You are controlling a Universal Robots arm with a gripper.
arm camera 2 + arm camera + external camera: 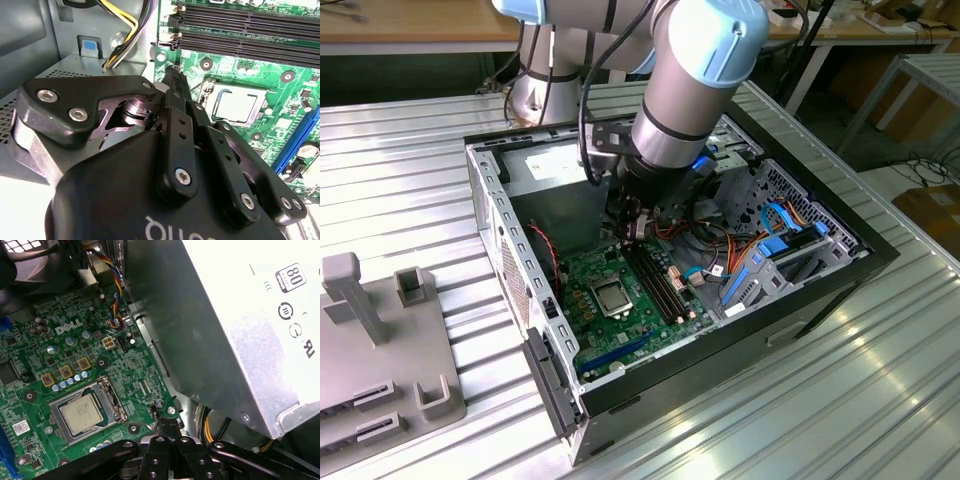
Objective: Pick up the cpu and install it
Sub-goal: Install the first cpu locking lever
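Since the case lies open on its side: motherboard (620, 305) faces up for the arm.
Cpu (613, 297): flat square, dull silver top — seated in the socket frame (107, 405), seemingly already installed.
Gripper (172, 82): black linkage fingers pressed together, holding nothing — hovering near the board edge, beside the socket.
Power supply (235, 335): grey sheet-metal box, close by.
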